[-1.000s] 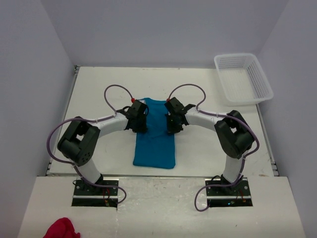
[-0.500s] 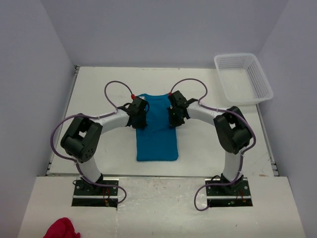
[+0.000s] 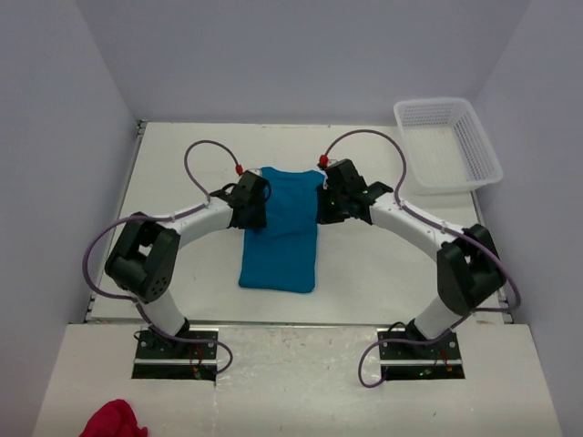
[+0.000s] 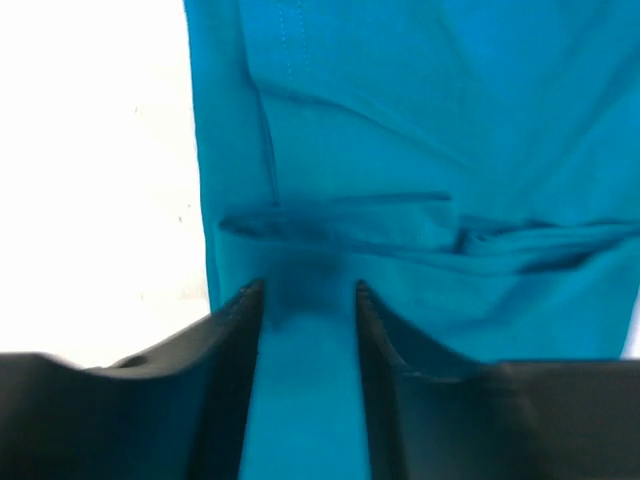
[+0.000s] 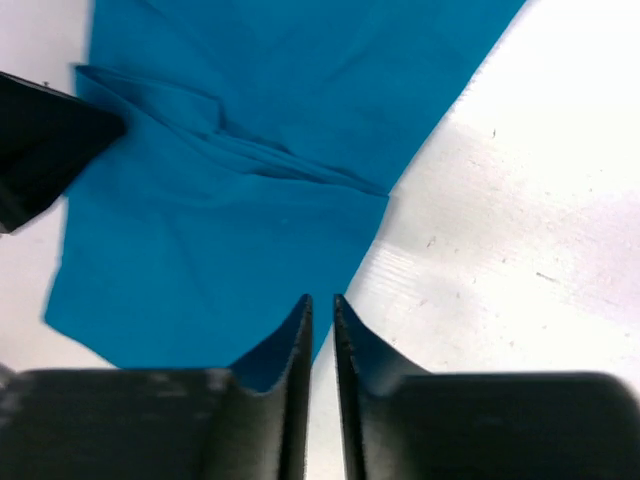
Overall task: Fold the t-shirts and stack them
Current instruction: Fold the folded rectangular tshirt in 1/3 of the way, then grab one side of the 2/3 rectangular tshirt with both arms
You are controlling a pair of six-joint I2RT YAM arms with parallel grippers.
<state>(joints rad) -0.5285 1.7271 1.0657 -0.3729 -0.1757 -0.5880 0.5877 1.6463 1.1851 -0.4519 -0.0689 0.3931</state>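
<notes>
T-shirt (image 3: 281, 241) is folded into a long narrow strip, mid-tabletop (image 3: 182, 164), running near-to-far and slightly skewed, with the near end toward the left. Both arms reach in at its far half. Left tool (image 3: 251, 214) is over the strip's left edge, right tool (image 3: 326, 211) over its right edge. Left wrist view: fingers (image 4: 232, 340) are moderately apart, teal fabric fills the gap, and a cross-wise wrinkle lies just past the tips. It's not clamping, just over the cloth. Right wrist view: fingers (image 5: 290, 350) are closed to a thin slit, tips right at the shirt's edge, which isn't pinched. White mesh basket (image 3: 428, 105) is at the far right corner, well apart from the shirt. Red cloth (image 3: 114, 421) is off the tabletop, near left.
</notes>
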